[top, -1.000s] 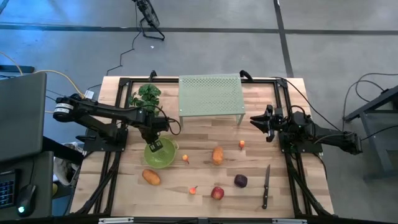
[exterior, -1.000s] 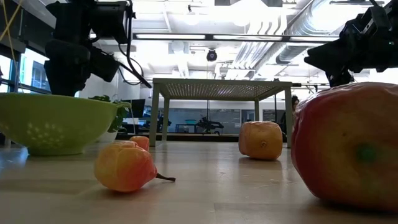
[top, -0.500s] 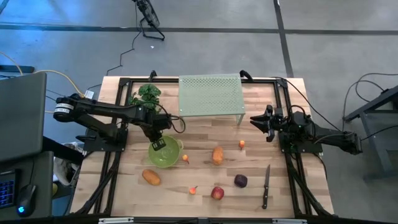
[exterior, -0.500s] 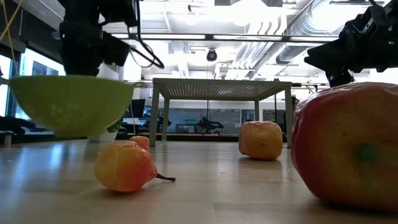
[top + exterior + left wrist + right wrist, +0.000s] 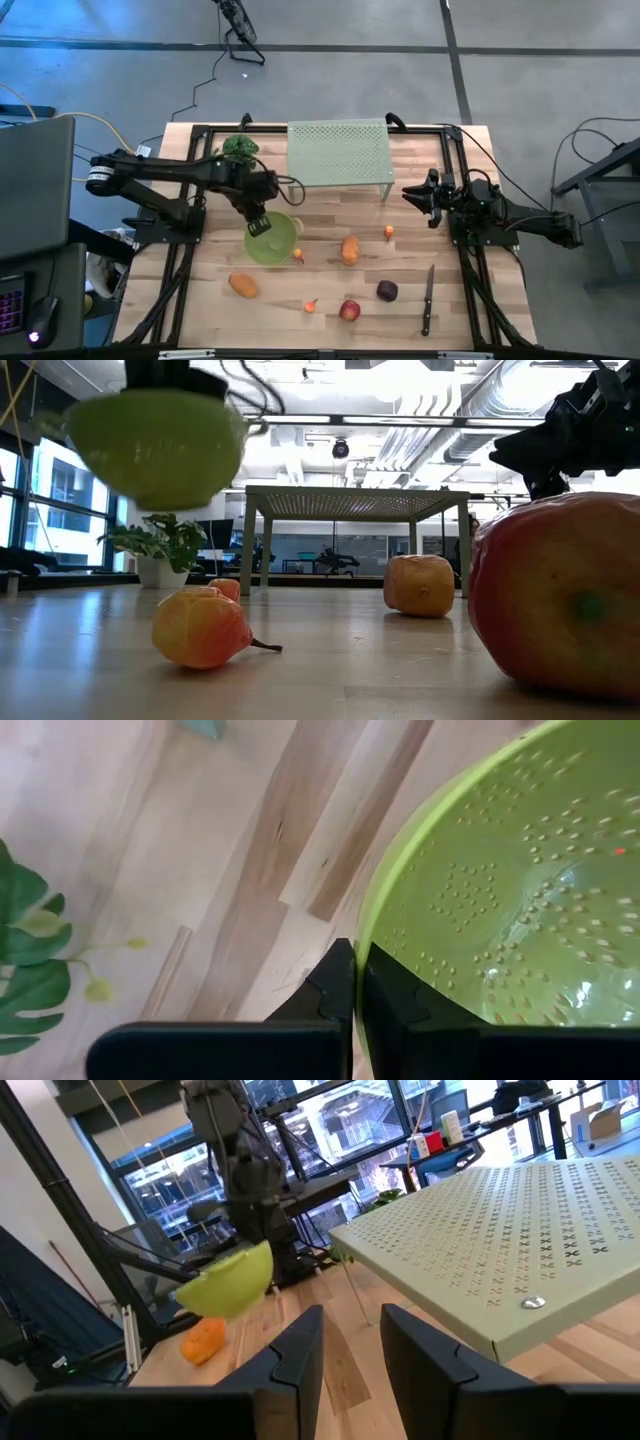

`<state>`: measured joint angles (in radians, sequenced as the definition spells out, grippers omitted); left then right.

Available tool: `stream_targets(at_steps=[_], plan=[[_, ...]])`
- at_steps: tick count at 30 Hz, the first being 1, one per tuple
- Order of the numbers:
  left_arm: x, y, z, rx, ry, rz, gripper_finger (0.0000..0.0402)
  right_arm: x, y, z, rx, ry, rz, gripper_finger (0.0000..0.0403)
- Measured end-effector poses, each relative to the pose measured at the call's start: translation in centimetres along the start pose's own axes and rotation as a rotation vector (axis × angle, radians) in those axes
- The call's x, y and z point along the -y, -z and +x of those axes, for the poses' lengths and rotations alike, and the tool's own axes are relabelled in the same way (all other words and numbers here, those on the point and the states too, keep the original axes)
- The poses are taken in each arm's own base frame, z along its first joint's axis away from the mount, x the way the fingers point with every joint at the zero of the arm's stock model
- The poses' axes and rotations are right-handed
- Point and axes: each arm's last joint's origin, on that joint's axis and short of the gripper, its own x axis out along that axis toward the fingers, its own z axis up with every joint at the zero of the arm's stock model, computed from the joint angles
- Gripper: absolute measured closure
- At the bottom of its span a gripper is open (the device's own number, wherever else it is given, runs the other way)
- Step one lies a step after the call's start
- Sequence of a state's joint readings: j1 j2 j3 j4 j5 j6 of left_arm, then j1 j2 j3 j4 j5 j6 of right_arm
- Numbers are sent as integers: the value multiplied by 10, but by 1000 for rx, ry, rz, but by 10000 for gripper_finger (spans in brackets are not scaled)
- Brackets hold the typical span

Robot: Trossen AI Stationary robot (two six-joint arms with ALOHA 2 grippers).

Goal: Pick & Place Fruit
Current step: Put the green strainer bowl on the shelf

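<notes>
Left end effector clamped on green colander rim, airborne.

My left tool, clamped on the rim of the green colander, has carried it up off the surface. A second ago the colander sat low near the left edge in the low view; now it hangs high and clear of the wood. From above, it has shifted toward the middle of the surface, closer to the small orange-red fruit. The leafy plant, hidden behind the colander before, now shows in the low view.
</notes>
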<state>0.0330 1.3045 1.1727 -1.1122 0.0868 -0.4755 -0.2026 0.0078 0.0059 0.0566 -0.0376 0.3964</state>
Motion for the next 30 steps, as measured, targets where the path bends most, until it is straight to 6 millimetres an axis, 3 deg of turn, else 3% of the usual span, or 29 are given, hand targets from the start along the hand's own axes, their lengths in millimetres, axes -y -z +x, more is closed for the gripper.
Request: stream_targets(at_steps=[19,23,30], plan=[[16,-27,-98,342,-43,56,402,0,0,0,-1,1,0,307],[8,-33,-119,415,-48,28,402,0,0,0,-1,1,1,307],[-23,-46,-140,504,-105,-81,401,0,0,0,-1,1,4,307]])
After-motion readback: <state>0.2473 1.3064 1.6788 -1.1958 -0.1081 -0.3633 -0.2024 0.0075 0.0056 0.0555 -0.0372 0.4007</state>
